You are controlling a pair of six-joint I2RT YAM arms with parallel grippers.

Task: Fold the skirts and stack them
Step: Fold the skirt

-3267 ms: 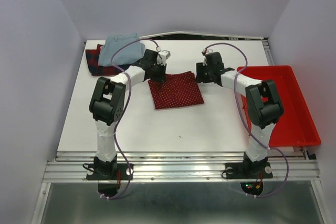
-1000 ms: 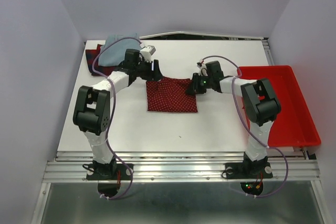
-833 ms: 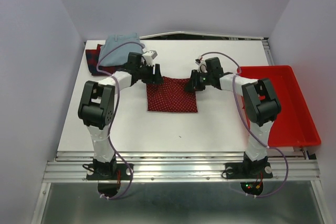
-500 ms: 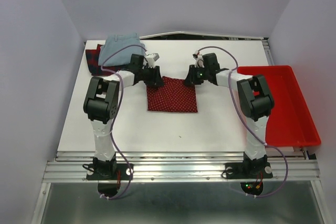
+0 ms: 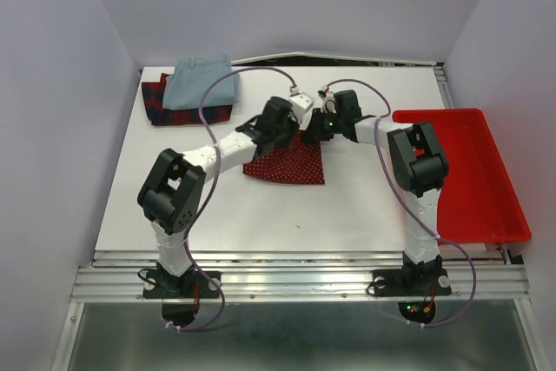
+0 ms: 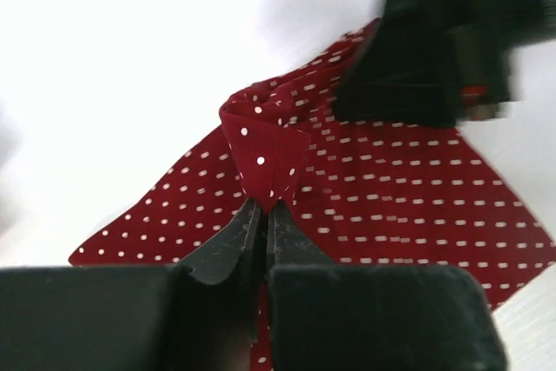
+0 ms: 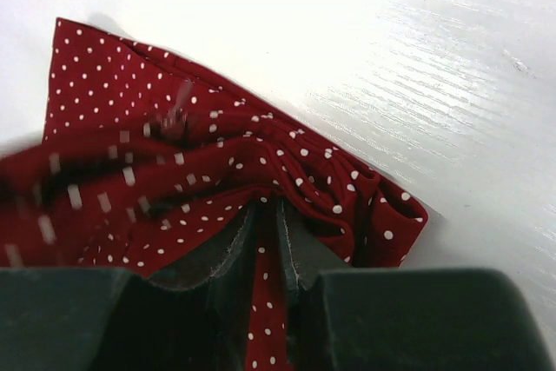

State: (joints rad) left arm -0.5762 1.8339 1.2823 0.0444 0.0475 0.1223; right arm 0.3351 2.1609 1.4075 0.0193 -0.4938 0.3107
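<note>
Pinching the far edge of the dotted red skirt (image 5: pixel 291 164), which lies in the middle of the table (image 5: pixel 365 206), both grippers are clamped on cloth. The left gripper (image 6: pixel 265 213) nips a raised corner, and the right gripper (image 7: pixel 271 215) grips a bunched fold just beside it. Bringing those corners together looks meant to double the cloth over. At the far left the pale blue skirt (image 5: pixel 200 80) lies on the plaid skirt (image 5: pixel 169 112); the red tray (image 5: pixel 495 171) sits at the right.

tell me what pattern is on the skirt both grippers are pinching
The skirt is dark red with tiny white dots, clearest in the right wrist view.
</note>
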